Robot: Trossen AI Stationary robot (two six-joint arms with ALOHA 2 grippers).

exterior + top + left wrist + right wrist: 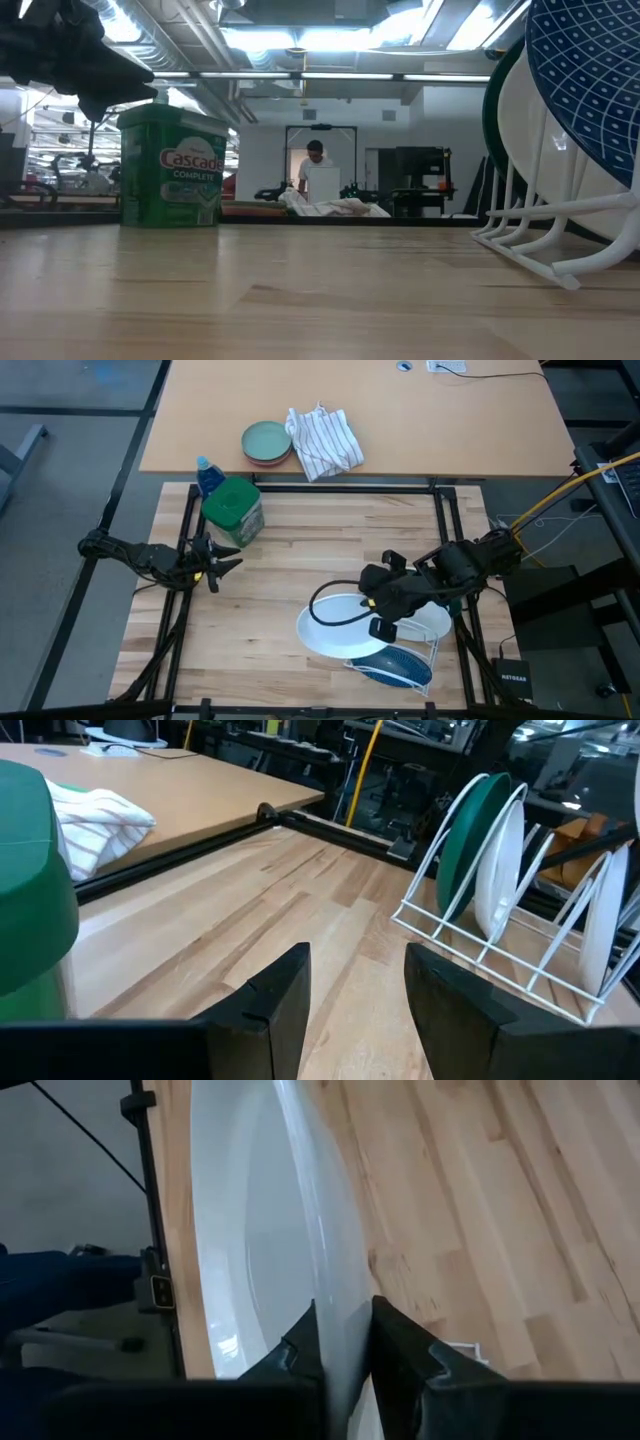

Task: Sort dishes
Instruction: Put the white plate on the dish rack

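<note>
Nearest the front edge of the counter point(270, 610), a white wire rack point(405, 660) holds the blue patterned plate point(395, 663), which stands on edge in the front slots. Just behind it the right tool point(383, 628) pinches the rim of a white plate point(335, 630), its two dark fingers point(300, 1350) pressed on either face of the thin edge. That plate is tilted and hangs over the rack's left end, lifted off the wood. A second white plate point(437, 622) shows past the arm at the rack's far side. From the left wrist view a dark green plate point(465, 840) stands upright in the rack's end slot, with a white plate just beside it.

Well apart, over the counter's left edge, the left tool point(225, 560) hovers with its fingers point(280, 990) spread and nothing between them. Just beyond it stands a green-lidded tub point(233, 510), with a blue bottle cap point(205, 470) behind.

Farther back, on the lighter second counter point(450, 420), lie a pale green dish point(266, 440) stacked on a pinkish one and, touching it, a striped cloth point(323, 440). Through the low view a person point(318, 165) stands in the room beyond.
</note>
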